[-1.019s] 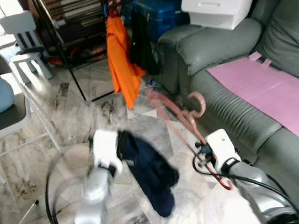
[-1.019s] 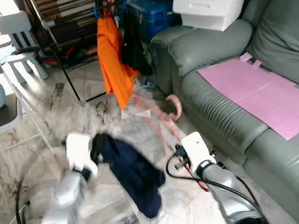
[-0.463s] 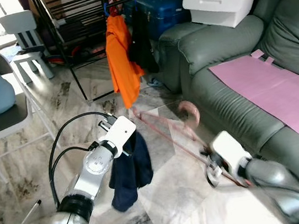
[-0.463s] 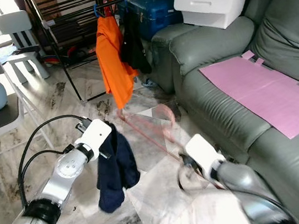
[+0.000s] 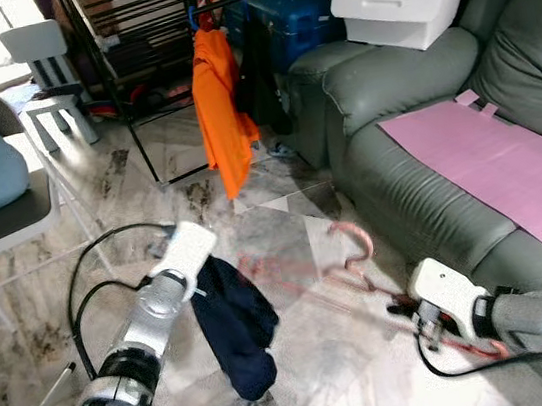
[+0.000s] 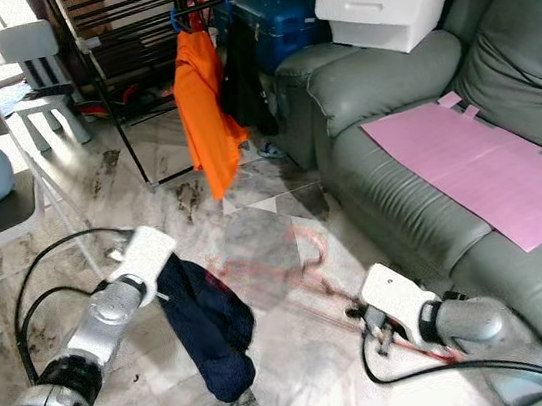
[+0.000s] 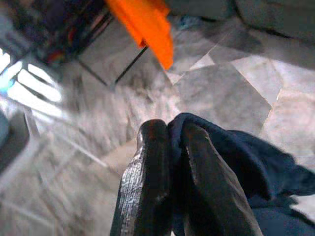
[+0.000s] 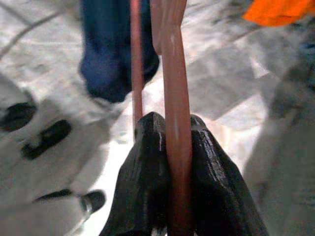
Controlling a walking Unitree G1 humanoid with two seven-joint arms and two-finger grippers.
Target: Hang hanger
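pink hanger [image 8: 176,123] pinched in right gripper [image 8: 170,135].

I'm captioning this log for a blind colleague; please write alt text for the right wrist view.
The right tool is shut on a pink hanger, its two black fingers pinching one bar that runs away from the camera. Beyond hang a navy garment over a marble floor and, far off, an orange garment.

The hanger [image 5: 344,258] is pink, the held garment [image 5: 234,324] navy. An orange shirt [image 5: 220,109] hangs by a grey-green sofa [image 5: 407,93]. The floor [image 5: 284,221] is veined grey marble.
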